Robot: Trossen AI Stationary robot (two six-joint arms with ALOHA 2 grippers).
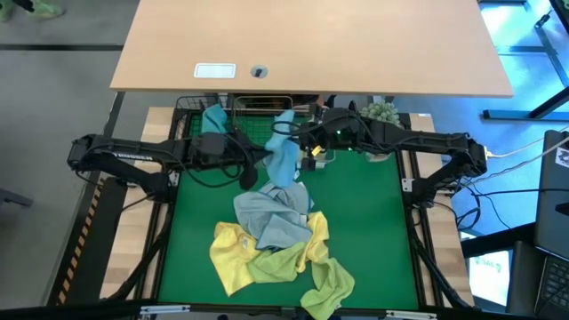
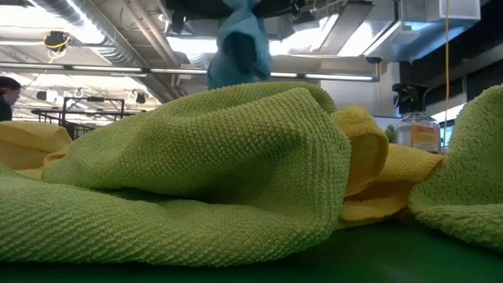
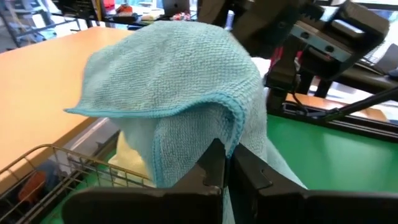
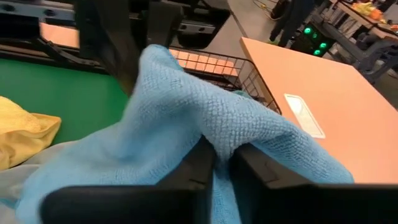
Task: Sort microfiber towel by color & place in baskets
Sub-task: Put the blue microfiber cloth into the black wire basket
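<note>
A light blue towel hangs between my two grippers over the far middle of the green mat. My left gripper comes from the left and my right gripper from the right; both are shut on it. The low view shows the blue towel hanging high behind the pile. Another blue cloth lies in the black wire basket at the far edge. A pile of a blue-grey towel, a yellow towel and a green towel lies on the near mat. My left gripper pinches the blue towel between its two fingers at a fold by the hemmed edge. The cloth bulges over and ahead of the fingers like a hood and hangs down past them. My right gripper pinches a gathered fold of the blue towel between its fingers, several layers. Cloth spills to both sides of the fingers and hangs slack. I cannot tell whether its lower end touches the pile.
A wire basket stands at the far edge beside the black one, with a small potted plant to its right. A wooden desk lies beyond the baskets. Bare green mat shows right of the pile.
</note>
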